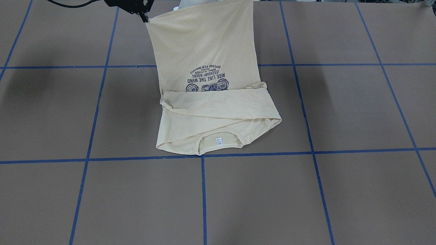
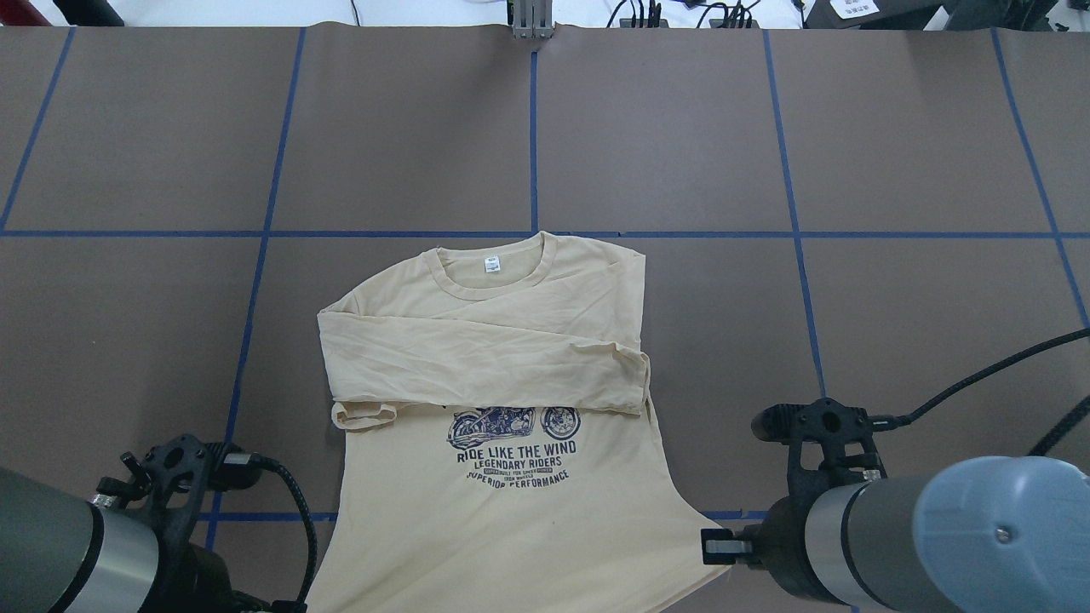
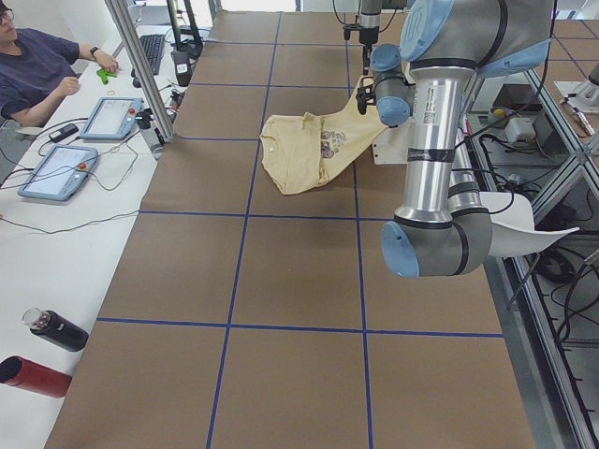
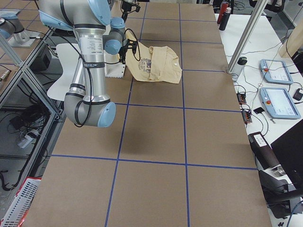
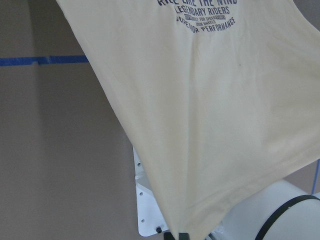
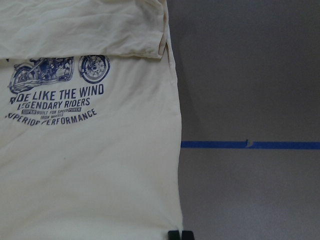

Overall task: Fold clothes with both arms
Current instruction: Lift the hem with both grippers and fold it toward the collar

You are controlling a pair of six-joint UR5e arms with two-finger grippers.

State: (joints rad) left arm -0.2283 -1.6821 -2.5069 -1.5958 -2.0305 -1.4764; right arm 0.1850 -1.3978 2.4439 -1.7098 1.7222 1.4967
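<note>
Left gripper (image 5: 182, 235) pinched tight on one hem corner of T-shirt (image 2: 511, 511), right gripper (image 1: 146, 17) clamped on the other. Hem edge is lifted and stretched between them. Collar (image 2: 490, 285) end lies flat on table (image 2: 851, 153), with sleeves (image 2: 477, 358) folded across just hemward of collar. Brown table surface shows wide either side of collar and beyond it.
</note>
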